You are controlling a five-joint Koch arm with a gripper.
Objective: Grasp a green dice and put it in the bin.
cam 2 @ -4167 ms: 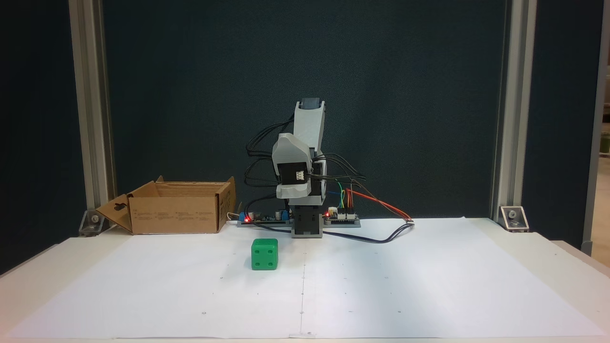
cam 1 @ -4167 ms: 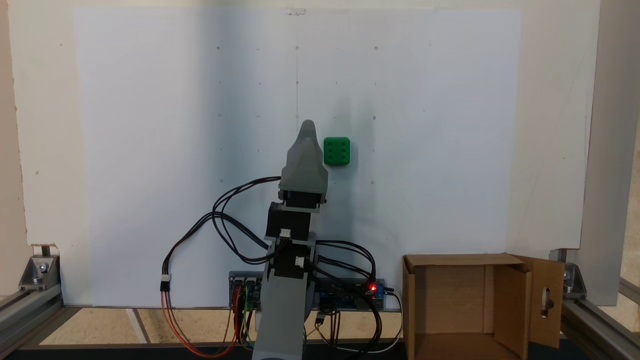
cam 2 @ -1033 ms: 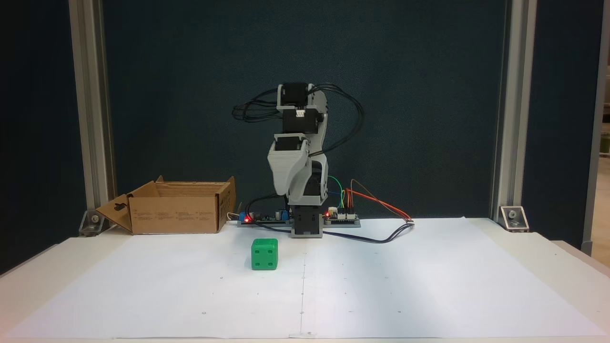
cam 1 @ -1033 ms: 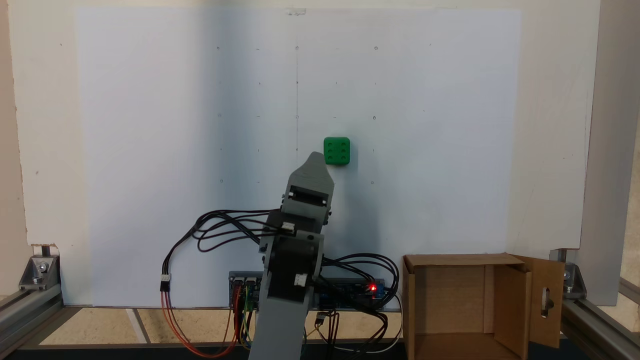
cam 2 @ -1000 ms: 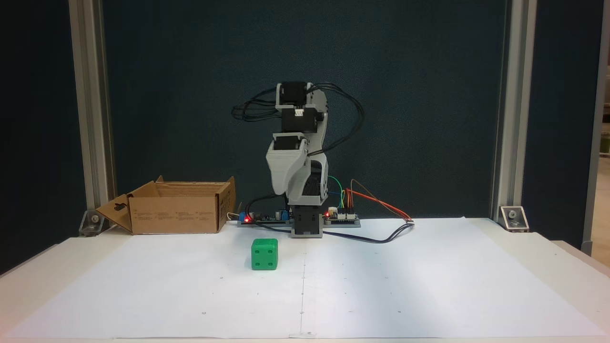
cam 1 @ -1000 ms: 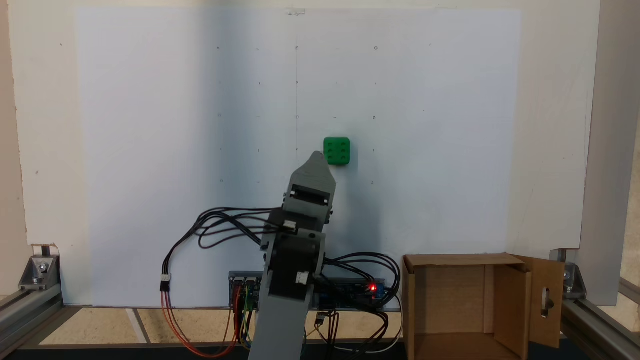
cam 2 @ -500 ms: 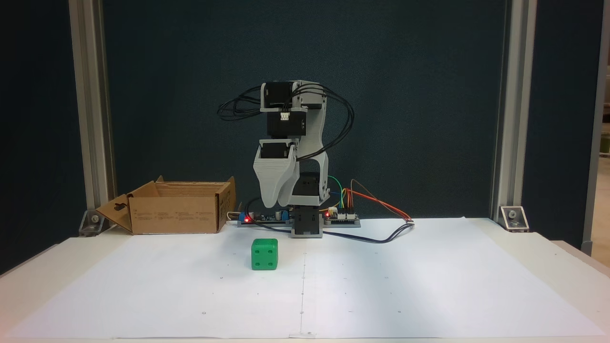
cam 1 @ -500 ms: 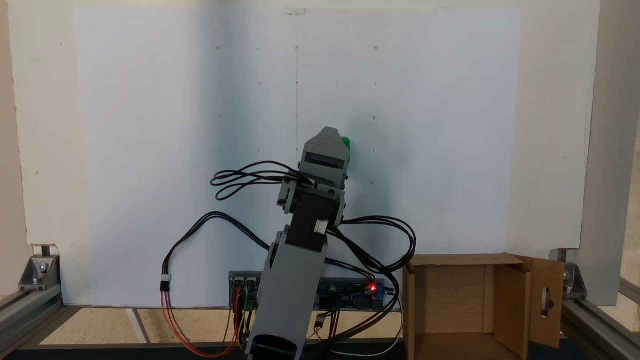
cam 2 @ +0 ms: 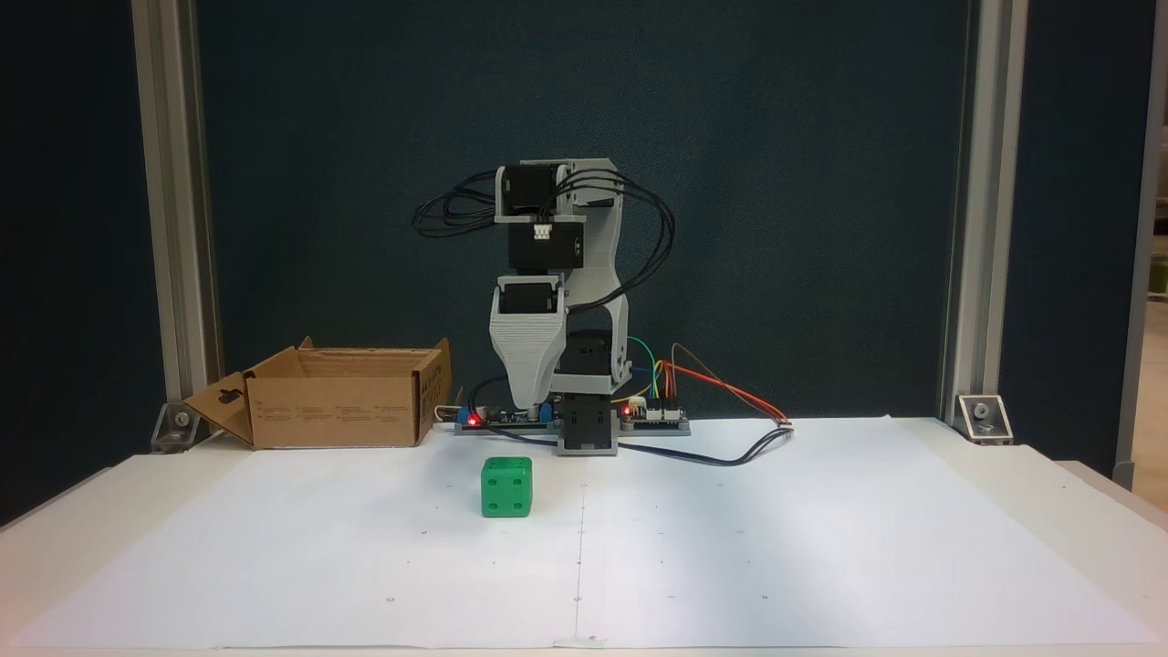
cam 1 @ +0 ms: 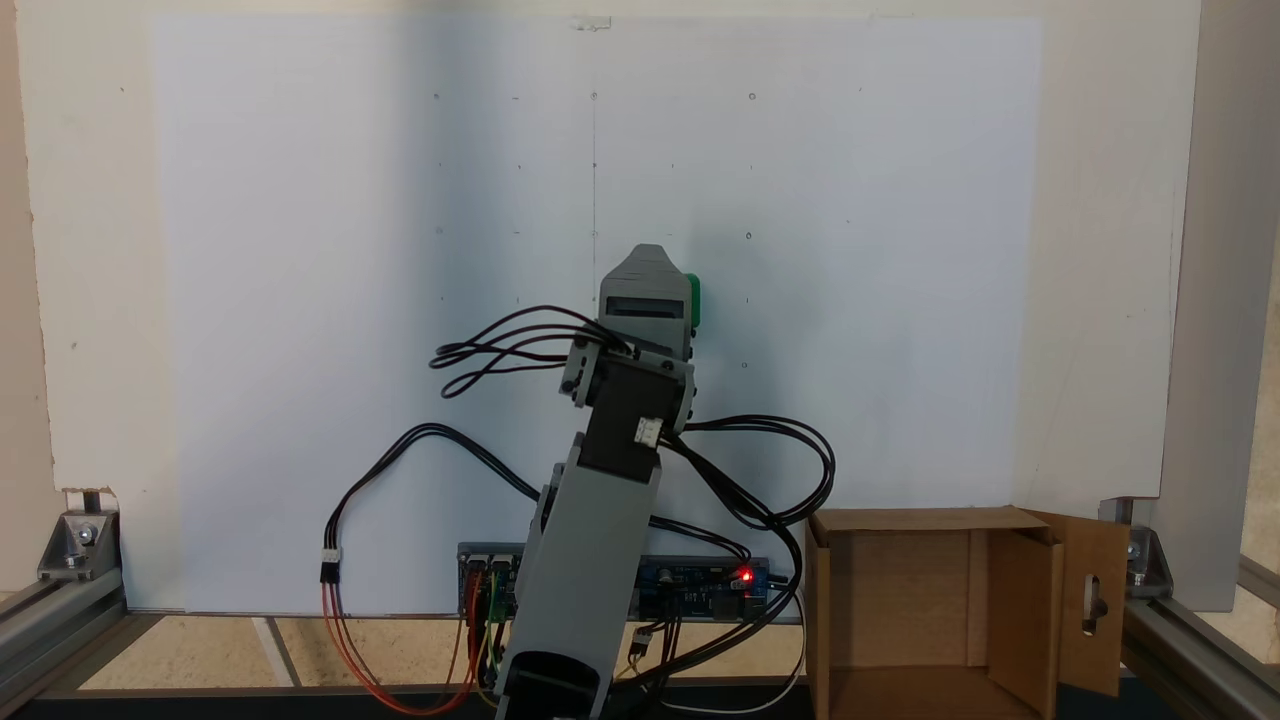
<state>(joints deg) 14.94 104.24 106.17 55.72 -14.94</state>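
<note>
The green dice (cam 2: 506, 487) sits on the white paper, left of the centre line. In the other fixed view just a green sliver of the dice (cam 1: 693, 300) peeks out to the right of the arm. My grey gripper (cam 2: 529, 404) points straight down, hanging above the dice and slightly to its right and behind, with a clear gap to its top. From above, the gripper (cam 1: 648, 275) covers most of the dice. A single tip shows, so the jaws' spacing is unreadable. The cardboard bin (cam 2: 338, 401) stands open at the back left, its slotted flap (cam 1: 1093, 600) folded out.
Controller boards (cam 2: 497, 417) with red lights and looping cables (cam 1: 760, 480) lie around the arm's base. Aluminium posts (cam 2: 173, 210) and corner brackets (cam 2: 981, 415) frame the table. The paper sheet (cam 2: 821, 547) stretches wide to the right of the dice.
The arm has reached out from its folded pose and swung over the dice, gripper turned downward. In the last half second it shifted slightly and dropped a little.
</note>
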